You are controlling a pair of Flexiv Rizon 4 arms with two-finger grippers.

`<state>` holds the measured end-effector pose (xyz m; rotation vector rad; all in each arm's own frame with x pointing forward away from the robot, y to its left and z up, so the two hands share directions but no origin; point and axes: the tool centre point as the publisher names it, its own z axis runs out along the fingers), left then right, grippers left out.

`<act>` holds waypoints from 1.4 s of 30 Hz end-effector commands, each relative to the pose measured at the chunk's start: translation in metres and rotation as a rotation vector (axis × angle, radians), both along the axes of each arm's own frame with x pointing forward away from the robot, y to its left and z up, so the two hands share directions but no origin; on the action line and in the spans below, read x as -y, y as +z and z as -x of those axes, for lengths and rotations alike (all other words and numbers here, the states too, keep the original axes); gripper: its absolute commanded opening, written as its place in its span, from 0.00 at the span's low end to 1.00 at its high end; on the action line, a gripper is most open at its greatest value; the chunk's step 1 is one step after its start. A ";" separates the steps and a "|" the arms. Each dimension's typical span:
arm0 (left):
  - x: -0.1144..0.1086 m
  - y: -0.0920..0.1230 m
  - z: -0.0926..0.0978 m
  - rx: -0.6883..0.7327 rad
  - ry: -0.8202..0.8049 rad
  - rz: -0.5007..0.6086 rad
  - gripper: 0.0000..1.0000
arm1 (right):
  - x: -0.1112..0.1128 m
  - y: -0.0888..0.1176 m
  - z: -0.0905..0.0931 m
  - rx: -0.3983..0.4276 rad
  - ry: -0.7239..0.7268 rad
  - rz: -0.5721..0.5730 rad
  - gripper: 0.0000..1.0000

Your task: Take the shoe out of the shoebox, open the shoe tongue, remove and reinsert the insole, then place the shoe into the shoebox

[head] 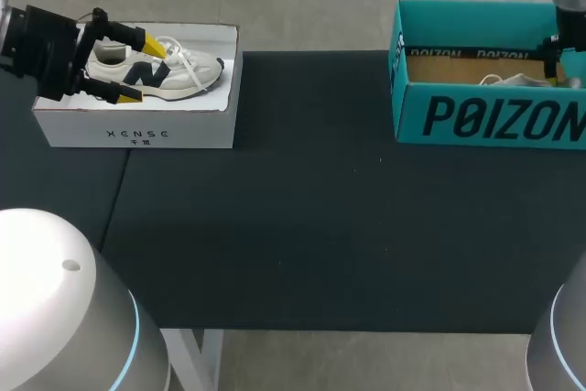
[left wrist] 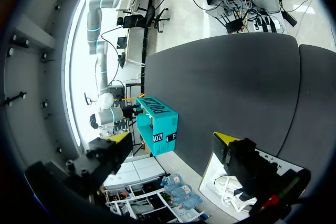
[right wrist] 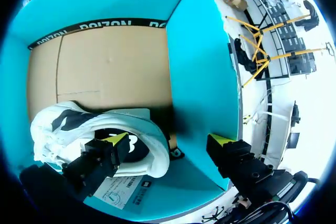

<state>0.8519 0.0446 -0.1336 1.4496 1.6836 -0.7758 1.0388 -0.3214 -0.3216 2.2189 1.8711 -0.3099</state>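
Head view takes in the black worktop [head: 320, 226] with two open boxes at its far edge, well apart. At the right stands the larger teal box [head: 490, 116]; its brown cardboard floor carries a white shoe [head: 513, 80], mostly hidden behind the front wall. At the left is the white shoebox [head: 137, 125], holding a white sneaker [head: 174, 70] with a dark side mark that stands on its sole, toe toward the middle of the worktop. The left gripper [head: 139, 69] hangs over the sneaker's heel end, fingers spread wide, one yellow tip on each side of the sneaker.

Right wrist view looks straight down into the teal box [right wrist: 199, 66]. Only here is the white shoe [right wrist: 79, 129] plain: it sits in a corner with a printed card [right wrist: 118, 195] beside it. The right gripper [right wrist: 169, 139] is spread wide and grips nothing, one finger above the shoe.

Left wrist view shows the left gripper [left wrist: 172, 137] agape, one finger above the shoebox [left wrist: 210, 174], with laces of the sneaker [left wrist: 228, 187] visible beneath.
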 end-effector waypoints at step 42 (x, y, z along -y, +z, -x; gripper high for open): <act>-0.086 0.045 -0.094 0.099 -0.169 -0.598 1.00 | -0.046 0.128 0.034 0.098 0.094 -0.270 1.00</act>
